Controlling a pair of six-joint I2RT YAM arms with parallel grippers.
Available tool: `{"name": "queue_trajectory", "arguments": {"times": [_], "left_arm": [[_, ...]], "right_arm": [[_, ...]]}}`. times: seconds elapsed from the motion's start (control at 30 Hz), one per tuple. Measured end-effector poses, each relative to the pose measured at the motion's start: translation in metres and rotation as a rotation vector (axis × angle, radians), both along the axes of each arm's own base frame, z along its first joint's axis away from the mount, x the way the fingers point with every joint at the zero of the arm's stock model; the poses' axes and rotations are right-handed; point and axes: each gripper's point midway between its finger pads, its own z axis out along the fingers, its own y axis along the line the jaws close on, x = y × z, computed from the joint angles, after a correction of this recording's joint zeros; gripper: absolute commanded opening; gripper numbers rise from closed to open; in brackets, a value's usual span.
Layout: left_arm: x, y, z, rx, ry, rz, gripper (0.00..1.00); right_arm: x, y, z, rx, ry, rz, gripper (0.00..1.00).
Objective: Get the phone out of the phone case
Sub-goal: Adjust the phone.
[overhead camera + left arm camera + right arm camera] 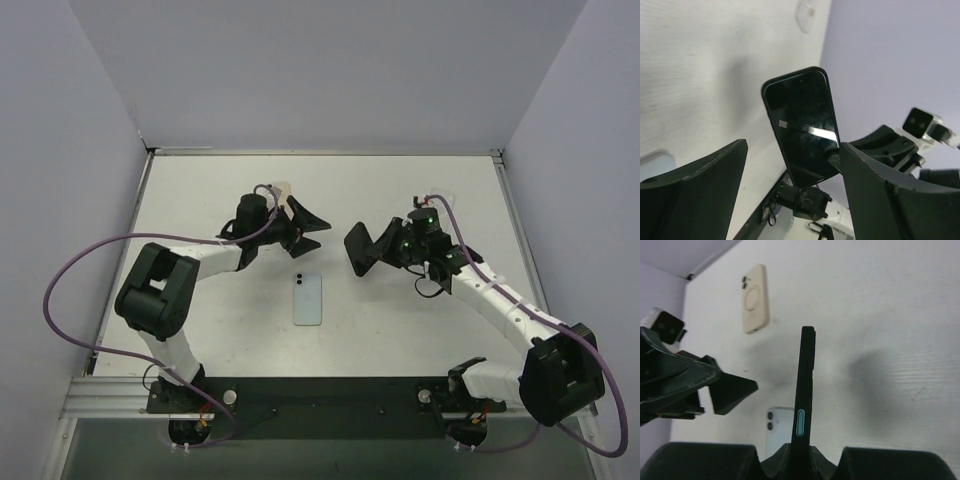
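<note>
Table [400, 330] of white, faintly grained board stands inside plain lilac walls [320, 70]. The right gripper [800, 460] pinches the dark phone [802, 125] by one long side, holding it upright above the table. I cannot tell whether a case wraps it. The left gripper [300, 228] hangs near it, fingers spread wide, touching nothing. A pale blue phone [308, 298] lies camera-side up between the arms, and a beige case [754, 299] lies farther back. A small sticker [783, 123] on the dark screen is unreadable.
</note>
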Motion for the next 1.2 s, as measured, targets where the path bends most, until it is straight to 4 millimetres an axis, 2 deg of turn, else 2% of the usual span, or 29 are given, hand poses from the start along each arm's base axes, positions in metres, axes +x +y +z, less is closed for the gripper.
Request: {"name": "queue_trajectory", "arguments": {"times": [0.17,0.33,0.5,0.6,0.63,0.77,1.03,1.2], "left_arm": [[-0.010,-0.020,0.042,-0.180,-0.120,-0.080,0.85],[-0.022,-0.025,0.053,-0.295,-0.138,-0.106,0.85],[-0.023,-0.025,0.051,-0.361,-0.125,-0.104,0.84],[-0.024,-0.027,0.056,-0.389,-0.134,-0.108,0.77],[-0.024,-0.028,0.058,-0.397,-0.138,-0.110,0.69],[-0.024,-0.029,0.062,-0.411,-0.148,-0.106,0.56],[-0.021,-0.028,0.066,-0.424,-0.154,-0.089,0.54],[-0.020,-0.028,0.063,-0.421,-0.147,-0.078,0.39]], "right_arm": [[0.003,0.022,0.044,0.178,-0.087,0.050,0.00],[0.002,0.033,0.062,0.257,-0.114,0.084,0.00],[0.000,0.040,0.064,0.321,-0.112,0.093,0.00],[-0.002,0.044,0.063,0.384,-0.098,0.091,0.00],[-0.002,0.046,0.061,0.400,-0.090,0.090,0.00],[0.002,0.052,0.060,0.455,-0.071,0.087,0.00],[0.010,0.065,0.063,0.553,-0.041,0.106,0.00],[0.008,0.069,0.061,0.590,-0.023,0.114,0.00]]}}
